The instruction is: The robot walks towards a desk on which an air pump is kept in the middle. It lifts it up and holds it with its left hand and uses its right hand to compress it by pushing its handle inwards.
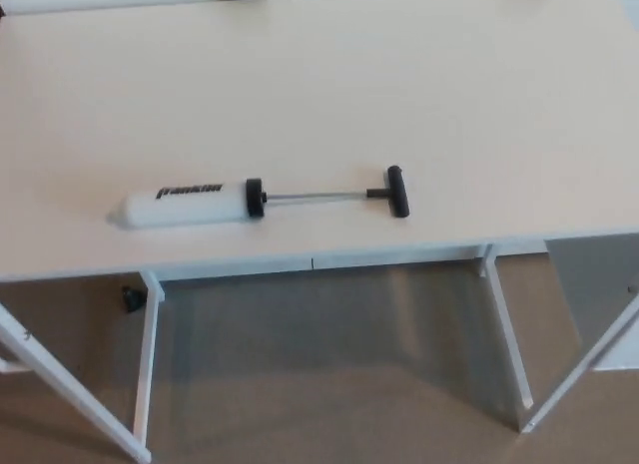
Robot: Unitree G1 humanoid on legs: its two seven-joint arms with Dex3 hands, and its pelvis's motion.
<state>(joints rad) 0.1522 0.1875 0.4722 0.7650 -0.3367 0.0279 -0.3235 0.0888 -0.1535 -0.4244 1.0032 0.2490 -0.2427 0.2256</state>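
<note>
- Air pump (pixel 188 205) is lying on its side on the surface (pixel 419 95), near the front edge and a little left of the middle of the view.
- Neither of the robot's hands is showing in the head view, so whether each is open or closed is not something the view is telling.
- Its white barrel is pointing left, ending in a rounded tip, and is carrying dark lettering along its upper side.
- A black collar (pixel 255 198) is capping the right end of the barrel.
- A thin metal rod (pixel 315 195) is running out to the right from the collar, fully extended.
- The rod is ending in a black T-shaped handle (pixel 396 192), which is lying flat on the surface with its crossbar turned roughly across the rod.
- The surface is pale, taking up most of the view, and nothing else is resting near the pump.
- White legs (pixel 147 354) and a brace are showing under the front edge, standing on a brownish floor (pixel 329 384).
- A small dark object (pixel 132 298) is sitting on the floor beside the left leg; what it is cannot be made out.
</note>
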